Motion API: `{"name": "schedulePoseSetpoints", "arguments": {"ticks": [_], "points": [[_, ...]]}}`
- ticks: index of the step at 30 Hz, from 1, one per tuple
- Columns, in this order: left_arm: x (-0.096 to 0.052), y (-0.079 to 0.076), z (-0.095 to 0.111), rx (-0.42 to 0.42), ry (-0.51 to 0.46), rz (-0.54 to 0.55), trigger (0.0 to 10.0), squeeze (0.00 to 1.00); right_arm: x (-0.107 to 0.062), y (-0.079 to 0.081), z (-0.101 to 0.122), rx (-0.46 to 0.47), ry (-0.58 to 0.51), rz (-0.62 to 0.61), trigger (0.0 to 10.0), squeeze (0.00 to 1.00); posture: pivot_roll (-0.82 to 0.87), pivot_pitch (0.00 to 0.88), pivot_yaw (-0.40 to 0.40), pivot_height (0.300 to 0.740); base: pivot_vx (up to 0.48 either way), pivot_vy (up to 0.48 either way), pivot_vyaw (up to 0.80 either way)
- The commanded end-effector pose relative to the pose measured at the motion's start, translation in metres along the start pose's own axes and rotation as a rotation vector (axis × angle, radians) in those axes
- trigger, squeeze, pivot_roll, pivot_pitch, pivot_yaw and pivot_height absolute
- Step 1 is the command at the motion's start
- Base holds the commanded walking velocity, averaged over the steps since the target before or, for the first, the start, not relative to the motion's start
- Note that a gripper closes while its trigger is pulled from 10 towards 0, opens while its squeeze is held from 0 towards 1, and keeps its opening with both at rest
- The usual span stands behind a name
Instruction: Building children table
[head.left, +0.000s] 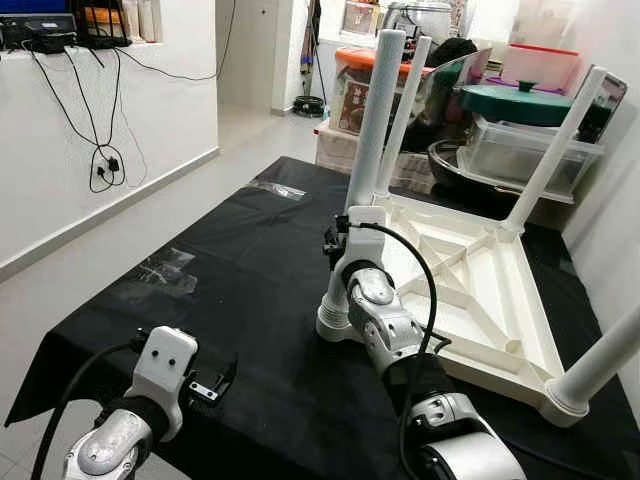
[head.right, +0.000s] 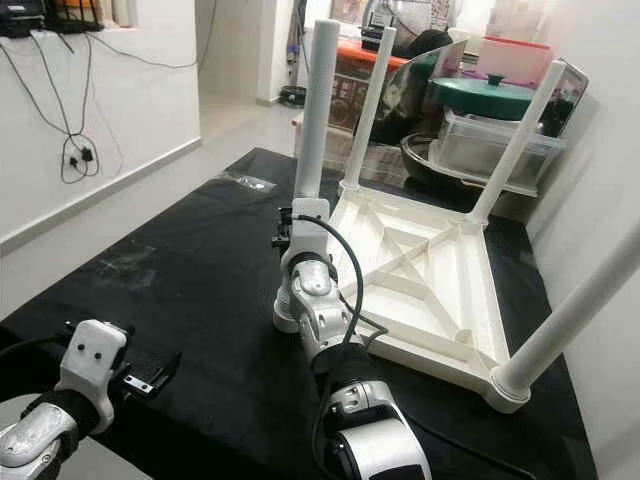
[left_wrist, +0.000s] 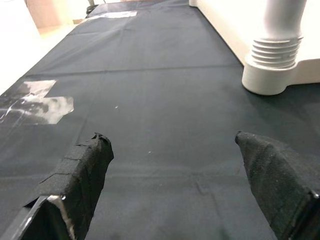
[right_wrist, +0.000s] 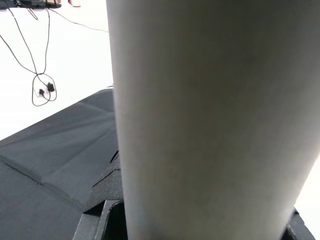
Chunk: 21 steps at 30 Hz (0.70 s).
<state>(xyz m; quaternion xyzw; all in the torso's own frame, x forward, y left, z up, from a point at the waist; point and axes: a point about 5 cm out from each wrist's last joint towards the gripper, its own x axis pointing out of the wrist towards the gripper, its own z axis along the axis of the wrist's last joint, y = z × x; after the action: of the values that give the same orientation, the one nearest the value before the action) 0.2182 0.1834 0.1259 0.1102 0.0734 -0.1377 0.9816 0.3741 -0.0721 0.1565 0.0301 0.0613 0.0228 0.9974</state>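
A white children's table (head.left: 470, 290) lies upside down on a black cloth (head.left: 250, 260), with several legs standing up from its corners. My right gripper (head.left: 338, 243) is shut on the near-left leg (head.left: 375, 110), low on it, just above its threaded base (left_wrist: 274, 55). In the right wrist view that leg (right_wrist: 200, 100) fills the frame, with one black finger (right_wrist: 107, 197) beside it. My left gripper (head.left: 213, 385) hovers open and holding nothing near the cloth's front edge, left of that leg's base; its fingertips (left_wrist: 97, 145) stand wide apart.
Plastic boxes and a pot with a green lid (head.left: 515, 100) are stacked behind the table. Clear tape patches (head.left: 160, 275) stick to the cloth on the left. A white wall with hanging cables (head.left: 100, 160) runs along the left, beyond a strip of floor.
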Motion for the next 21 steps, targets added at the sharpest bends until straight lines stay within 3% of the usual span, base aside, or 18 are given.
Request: {"name": "schedulePoseSetpoints", "arguments": {"ticks": [1, 9, 14, 15, 21], "points": [[0.001, 0.000, -0.002, 0.008, 0.017, -0.001, 10.0, 0.00, -0.008, -0.021, -0.047, 0.013, 0.194, -0.077, 0.0, 0.00, 0.13, 0.000, -0.115, 0.740, 0.000, 0.000, 0.00], [0.002, 0.000, -0.003, 0.010, 0.017, -0.002, 10.0, 0.00, -0.009, -0.014, -0.032, 0.032, 0.064, 0.009, 0.0, 0.00, 0.13, 0.000, -0.113, 0.740, 0.000, 0.000, 0.00], [0.002, 0.002, -0.003, 0.014, 0.019, 0.000, 10.0, 0.00, -0.014, -0.007, -0.024, 0.010, -0.058, 0.112, 0.0, 0.00, 0.13, 0.000, -0.108, 0.740, 0.000, 0.000, 0.00], [0.002, 0.003, -0.003, 0.017, 0.020, 0.000, 10.0, 0.00, -0.018, 0.000, -0.020, 0.009, -0.108, 0.187, 0.0, 0.00, 0.13, 0.000, -0.106, 0.740, 0.000, 0.000, 0.00], [0.002, 0.003, -0.003, 0.018, 0.020, -0.001, 10.0, 0.00, -0.020, 0.005, -0.019, -0.003, -0.133, 0.235, 0.0, 0.00, 0.13, 0.000, -0.105, 0.740, 0.000, 0.000, 0.00]]}}
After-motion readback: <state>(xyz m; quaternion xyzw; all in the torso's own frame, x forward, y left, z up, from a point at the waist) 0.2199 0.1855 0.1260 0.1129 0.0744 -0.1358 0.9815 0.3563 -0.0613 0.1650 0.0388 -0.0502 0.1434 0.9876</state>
